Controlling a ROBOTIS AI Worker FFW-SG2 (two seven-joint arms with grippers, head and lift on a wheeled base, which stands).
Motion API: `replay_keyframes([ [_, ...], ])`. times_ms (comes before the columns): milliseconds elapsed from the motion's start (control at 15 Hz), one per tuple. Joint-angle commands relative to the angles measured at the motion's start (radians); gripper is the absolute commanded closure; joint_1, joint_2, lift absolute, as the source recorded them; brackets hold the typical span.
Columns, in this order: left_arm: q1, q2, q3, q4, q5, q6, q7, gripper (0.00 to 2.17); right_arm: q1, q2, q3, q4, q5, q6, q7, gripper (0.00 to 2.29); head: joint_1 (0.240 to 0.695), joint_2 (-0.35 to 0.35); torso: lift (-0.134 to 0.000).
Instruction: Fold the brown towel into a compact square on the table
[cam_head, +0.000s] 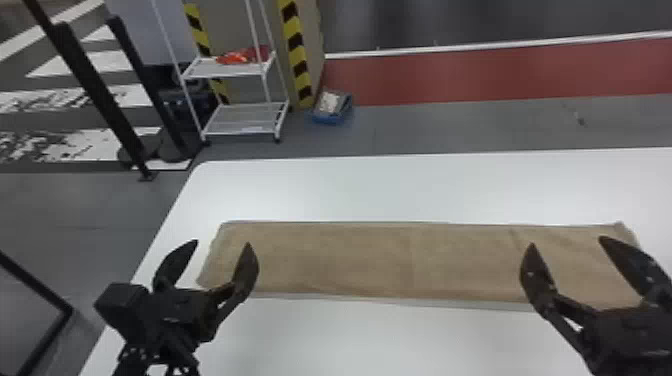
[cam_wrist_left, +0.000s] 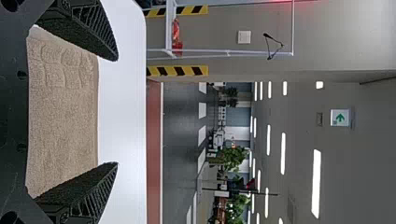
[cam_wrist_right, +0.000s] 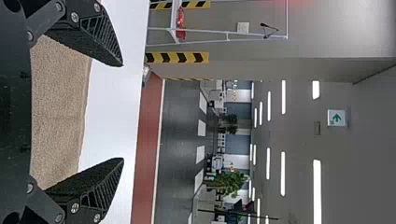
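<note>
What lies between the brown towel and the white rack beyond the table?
In the head view, between the brown towel and the rack lie the far part of the white table and a strip of grey floor.

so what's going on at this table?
Nothing is being held right now. The long brown cloth towel lies flat as a wide strip on the white table, not yet a compact square. The robot's black left gripper is by the towel's left end and its black right gripper by the right end, both with fingers open.
</note>
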Motion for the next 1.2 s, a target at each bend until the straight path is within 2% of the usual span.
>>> replay_keyframes([
  [0, -0.001, -0.001, 0.0, 0.001, -0.003, 0.0, 0.0, 0.08, 0.0, 0.001, 0.0, 0.001, -0.002, 0.0, 0.0, 0.18, 0.695, 0.192, -0.125],
  [800, -0.011, -0.003, 0.0, 0.007, -0.008, 0.034, -0.002, 0.09, -0.002, 0.001, -0.005, 0.006, -0.011, 0.0, 0.0, 0.18, 0.695, 0.189, -0.125],
  [933, -0.024, -0.001, 0.006, 0.001, -0.008, 0.098, -0.009, 0.14, -0.002, 0.001, -0.005, 0.006, -0.011, 0.0, 0.0, 0.18, 0.695, 0.189, -0.125],
  [1133, -0.071, 0.001, 0.035, -0.03, -0.006, 0.307, -0.023, 0.15, 0.001, 0.001, -0.006, 0.006, -0.011, 0.0, 0.0, 0.18, 0.695, 0.189, -0.125],
])
